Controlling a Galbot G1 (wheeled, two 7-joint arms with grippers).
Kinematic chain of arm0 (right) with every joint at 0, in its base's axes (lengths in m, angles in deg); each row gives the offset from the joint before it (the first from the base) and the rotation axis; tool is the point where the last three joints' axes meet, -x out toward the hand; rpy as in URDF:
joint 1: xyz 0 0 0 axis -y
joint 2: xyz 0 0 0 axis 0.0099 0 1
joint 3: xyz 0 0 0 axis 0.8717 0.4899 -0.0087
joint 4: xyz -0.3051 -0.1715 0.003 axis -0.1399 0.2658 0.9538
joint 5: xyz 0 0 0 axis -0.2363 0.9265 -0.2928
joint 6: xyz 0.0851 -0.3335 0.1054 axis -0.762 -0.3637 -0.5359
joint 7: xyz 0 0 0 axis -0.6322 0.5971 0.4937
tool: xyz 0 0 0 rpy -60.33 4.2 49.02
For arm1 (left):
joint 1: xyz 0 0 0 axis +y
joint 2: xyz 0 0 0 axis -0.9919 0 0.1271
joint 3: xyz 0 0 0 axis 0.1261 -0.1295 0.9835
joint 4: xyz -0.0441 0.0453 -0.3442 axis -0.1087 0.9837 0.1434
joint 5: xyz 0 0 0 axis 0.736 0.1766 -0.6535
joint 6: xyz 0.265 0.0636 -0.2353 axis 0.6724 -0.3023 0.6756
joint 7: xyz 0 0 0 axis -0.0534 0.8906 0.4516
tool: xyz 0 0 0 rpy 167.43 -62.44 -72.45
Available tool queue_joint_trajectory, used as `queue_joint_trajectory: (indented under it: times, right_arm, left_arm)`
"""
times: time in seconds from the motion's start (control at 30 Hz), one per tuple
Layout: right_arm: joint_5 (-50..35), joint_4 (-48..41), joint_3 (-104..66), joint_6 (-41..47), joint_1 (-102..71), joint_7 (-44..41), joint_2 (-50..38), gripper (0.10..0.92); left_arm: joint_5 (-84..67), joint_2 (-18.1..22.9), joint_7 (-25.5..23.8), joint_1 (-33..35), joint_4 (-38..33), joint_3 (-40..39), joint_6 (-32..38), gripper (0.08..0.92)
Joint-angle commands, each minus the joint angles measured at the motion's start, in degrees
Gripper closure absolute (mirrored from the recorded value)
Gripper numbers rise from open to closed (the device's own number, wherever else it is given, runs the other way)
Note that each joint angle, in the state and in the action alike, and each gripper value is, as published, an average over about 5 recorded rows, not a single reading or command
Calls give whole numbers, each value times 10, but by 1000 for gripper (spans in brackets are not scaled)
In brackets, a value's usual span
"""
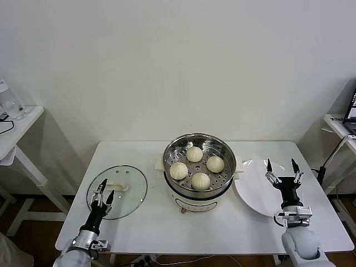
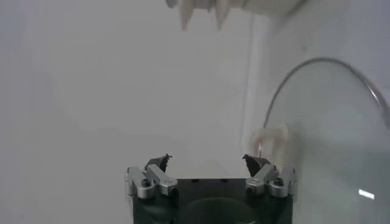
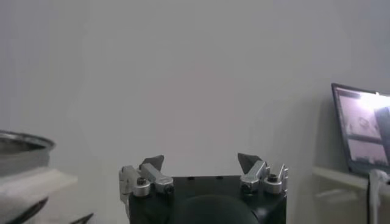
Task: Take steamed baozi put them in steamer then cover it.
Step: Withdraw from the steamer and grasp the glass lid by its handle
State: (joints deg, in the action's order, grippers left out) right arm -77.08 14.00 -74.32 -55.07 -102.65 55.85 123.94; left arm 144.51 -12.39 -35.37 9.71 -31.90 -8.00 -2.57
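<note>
All four steamed baozi point(image 1: 196, 167) are sitting in the steamer point(image 1: 225, 179) at the worktop's centre. The cover point(image 1: 127, 191) is lying toward the left edge, the left gripper point(image 1: 103, 189) hovering over it, fingers apart. The right gripper point(image 1: 281, 165) is waiting near the right edge, fingers spread.

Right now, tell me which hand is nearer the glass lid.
Left. The left hand hovers over the near edge of the glass lid, open. The right hand is across the table, over the white plate, beyond the steamer.
</note>
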Motion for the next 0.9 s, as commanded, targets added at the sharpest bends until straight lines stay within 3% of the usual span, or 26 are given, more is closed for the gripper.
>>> queue_joint_trajectory:
  times: [0.03,0.9]
  right_arm:
    - [13,0,-14,-3,-21,3,20,203]
    - [42,-9,-11,-11,-14,-1,30,203]
  left_arm:
    - [69,7,28,-43,60,-1,4,177]
    - [93,24,16,-98,105,-12,-18,177]
